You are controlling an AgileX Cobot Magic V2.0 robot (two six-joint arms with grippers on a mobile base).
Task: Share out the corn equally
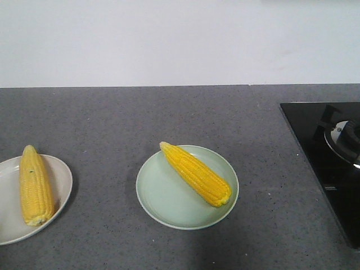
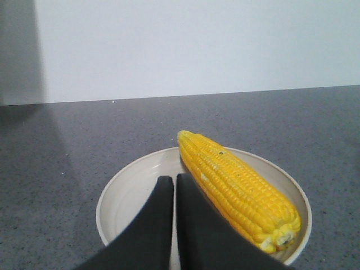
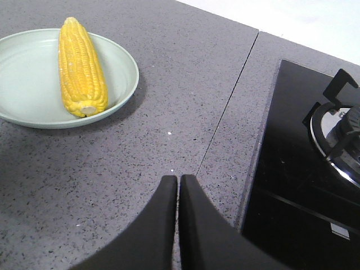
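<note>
One cob of corn (image 1: 35, 185) lies on a white plate (image 1: 59, 169) at the counter's left edge. Another cob of corn (image 1: 197, 173) lies on a pale green plate (image 1: 163, 197) in the middle. In the left wrist view my left gripper (image 2: 175, 179) is shut and empty above the white plate (image 2: 129, 191), just left of its corn (image 2: 239, 188). My right gripper (image 3: 179, 178) is shut and empty over bare counter, with the green plate (image 3: 121, 73) and its corn (image 3: 81, 67) off to its upper left. Neither gripper shows in the front view.
A black glass hob (image 1: 326, 152) with a gas burner (image 1: 344, 139) takes up the counter's right side; in the right wrist view the hob (image 3: 292, 185) lies just right of my gripper. A seam (image 3: 225, 115) runs across the grey counter. A white wall stands behind.
</note>
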